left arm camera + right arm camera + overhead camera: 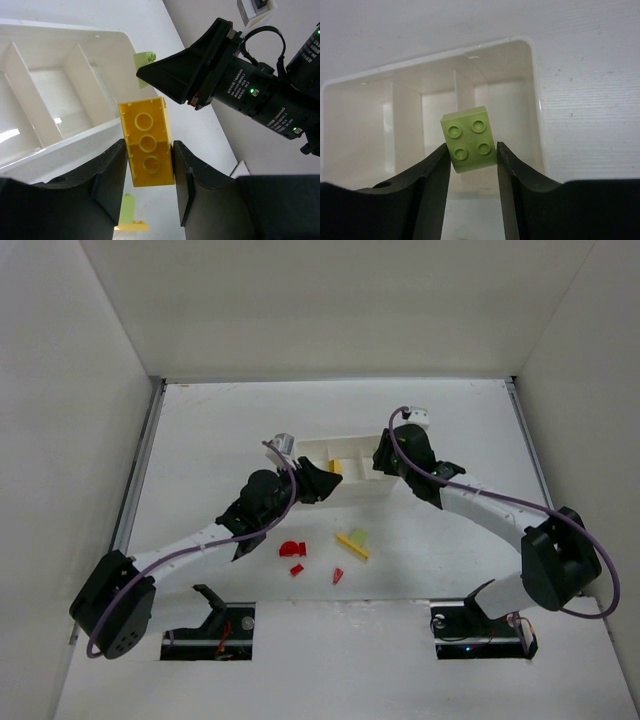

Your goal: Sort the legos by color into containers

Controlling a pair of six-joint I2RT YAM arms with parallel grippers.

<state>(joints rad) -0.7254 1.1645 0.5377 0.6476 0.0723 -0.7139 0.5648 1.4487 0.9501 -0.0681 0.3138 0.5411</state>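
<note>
Sorting looks barely begun. The left pincer (147,167) grips a yellow brick (145,142) just beside the white tray (75,35). The right pincer (472,157) clamps a light green brick (469,138) over the tray (the compartments in view look bare). Red pieces (291,549), a yellow bar (352,547) and a green bit (358,535) lie on the desk (450,420), yet to be sorted.
</note>
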